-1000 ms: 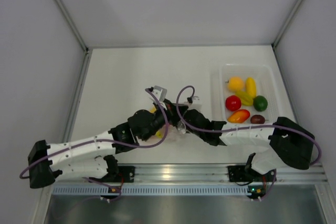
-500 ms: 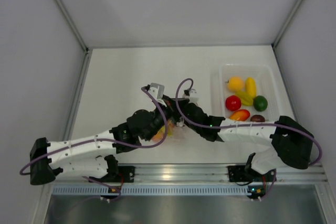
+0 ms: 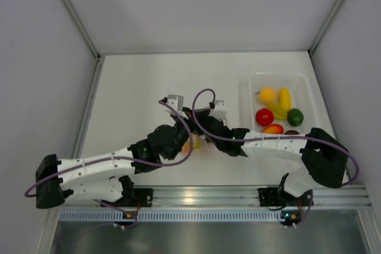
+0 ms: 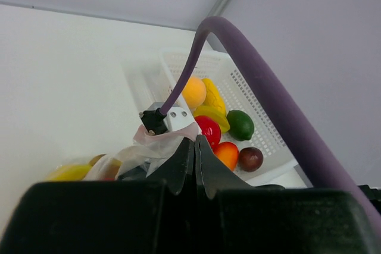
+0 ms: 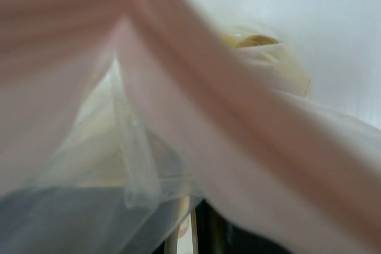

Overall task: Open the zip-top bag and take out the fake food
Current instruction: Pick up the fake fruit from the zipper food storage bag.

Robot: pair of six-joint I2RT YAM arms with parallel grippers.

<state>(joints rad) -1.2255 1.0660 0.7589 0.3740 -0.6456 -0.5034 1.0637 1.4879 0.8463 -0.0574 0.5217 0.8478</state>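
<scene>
One lip of zip-top bag pinched in left end effector; right end effector grip unreadable. Peel apart slowly, evenly.

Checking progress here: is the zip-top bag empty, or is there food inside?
Not empty. Yellow fake food shows through the clear zip-top bag in the left wrist view.
</scene>
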